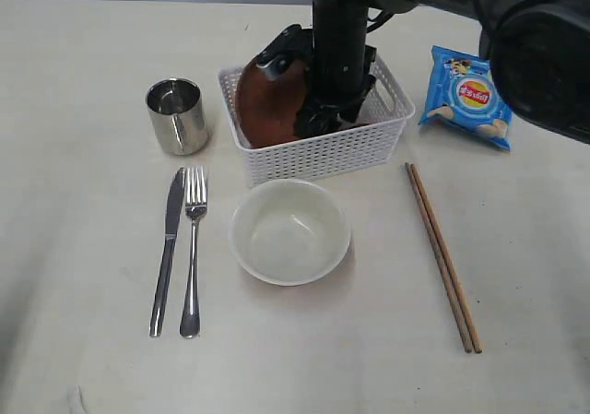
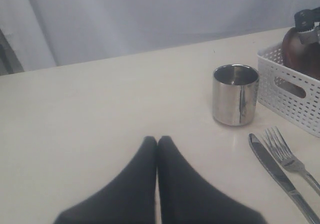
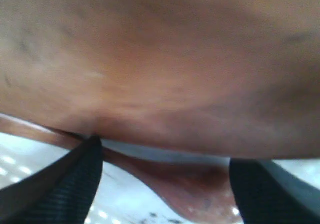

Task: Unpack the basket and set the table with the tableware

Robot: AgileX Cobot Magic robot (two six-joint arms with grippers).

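The white basket [image 1: 318,160] stands at the middle back of the table [image 1: 83,359]. A dark brown plate [image 1: 263,110] leans inside it. My right gripper [image 1: 324,112] reaches down into the basket beside the plate. Up close, the right gripper [image 3: 167,164] is open, with the plate [image 3: 160,74] filling the view past its fingers [image 3: 85,179]. A reddish-brown rounded shape [image 3: 200,189], which looks like the spoon, lies on the basket floor between the jaws. The mug [image 1: 177,114], knife [image 1: 171,239], fork [image 1: 194,248], bowl [image 1: 289,231] and chopsticks [image 1: 442,257] lie on the table. My left gripper [image 2: 157,140] is shut and empty, raised over the table.
A blue crisp bag [image 1: 470,96] lies to the right of the basket. The left wrist view shows the mug [image 2: 235,94], the knife [image 2: 277,171], the fork [image 2: 287,151] and the basket [image 2: 290,97] ahead to one side.
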